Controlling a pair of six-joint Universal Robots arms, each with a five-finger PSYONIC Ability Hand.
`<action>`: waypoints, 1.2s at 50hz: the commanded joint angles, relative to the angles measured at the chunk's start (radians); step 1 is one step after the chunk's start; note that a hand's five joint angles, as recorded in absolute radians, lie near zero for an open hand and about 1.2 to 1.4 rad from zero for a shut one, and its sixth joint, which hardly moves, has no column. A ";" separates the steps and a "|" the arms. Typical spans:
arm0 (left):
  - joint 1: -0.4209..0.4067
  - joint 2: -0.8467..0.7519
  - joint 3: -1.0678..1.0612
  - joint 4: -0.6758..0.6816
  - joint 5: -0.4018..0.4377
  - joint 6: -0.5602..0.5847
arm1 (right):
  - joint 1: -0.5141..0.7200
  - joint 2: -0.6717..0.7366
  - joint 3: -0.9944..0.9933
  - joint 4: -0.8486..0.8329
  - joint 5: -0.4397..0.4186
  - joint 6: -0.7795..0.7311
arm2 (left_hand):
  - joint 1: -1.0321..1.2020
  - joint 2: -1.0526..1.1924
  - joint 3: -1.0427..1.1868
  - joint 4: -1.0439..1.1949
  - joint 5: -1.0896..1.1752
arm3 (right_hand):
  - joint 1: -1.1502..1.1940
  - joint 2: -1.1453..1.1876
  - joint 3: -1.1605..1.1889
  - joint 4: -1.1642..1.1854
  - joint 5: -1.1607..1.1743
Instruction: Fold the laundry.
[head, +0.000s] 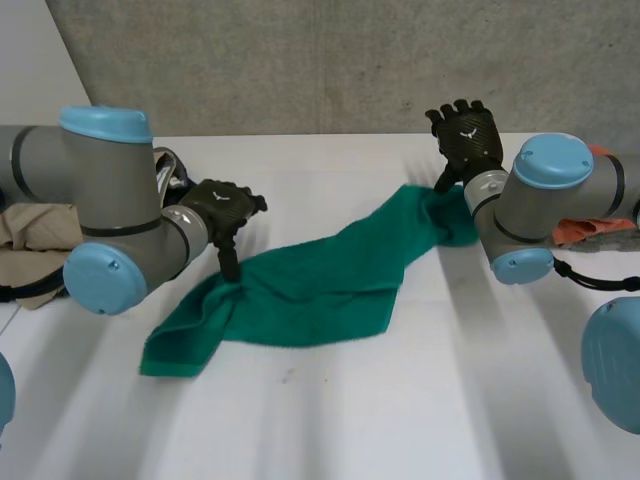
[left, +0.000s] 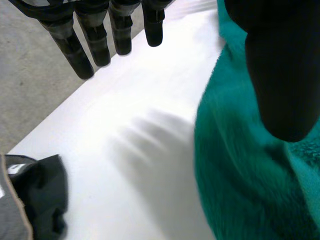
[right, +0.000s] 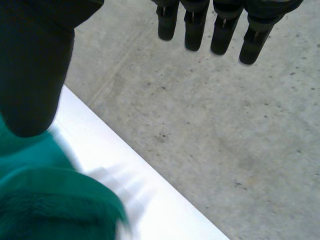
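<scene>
A green towel (head: 320, 275) lies stretched across the white table (head: 400, 400), from a folded corner at the near left to a bunched end at the far right. My left hand (head: 222, 203) is at the towel's left part, open, with its thumb pointing down onto the cloth. In the left wrist view its fingers (left: 95, 40) are straight over bare table and its thumb hangs over the towel (left: 245, 180). My right hand (head: 468, 135) stands open at the towel's far right end, fingers up. In the right wrist view its fingers (right: 225, 30) are straight and the towel (right: 45, 205) lies beneath the thumb.
A beige cloth (head: 35, 235) lies at the table's left edge behind my left arm. An orange cloth (head: 590, 225) sits at the right behind my right arm. A dark garment (left: 35, 200) lies near the left hand. Grey concrete (right: 225, 125) lies beyond the table's far edge.
</scene>
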 joint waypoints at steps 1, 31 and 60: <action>0.037 0.132 -0.084 -0.014 -0.086 -0.039 | 0.015 -0.159 0.077 0.183 0.057 -0.003 | -0.013 -0.060 -0.065 -0.054 -0.072 | -0.049 -0.043 -0.050 -0.059 -0.055; 0.262 0.290 -0.563 0.038 0.037 -0.186 | 0.133 -0.074 0.176 0.404 -0.084 0.124 | -0.013 -0.060 -0.065 -0.054 -0.072 | 0.441 0.446 0.440 0.431 0.434; 0.202 0.162 -0.330 -0.080 0.020 -0.139 | 0.010 -0.617 0.489 0.490 -0.124 -0.108 | 1.209 1.161 1.156 1.168 1.150 | 1.173 1.178 1.172 1.163 1.166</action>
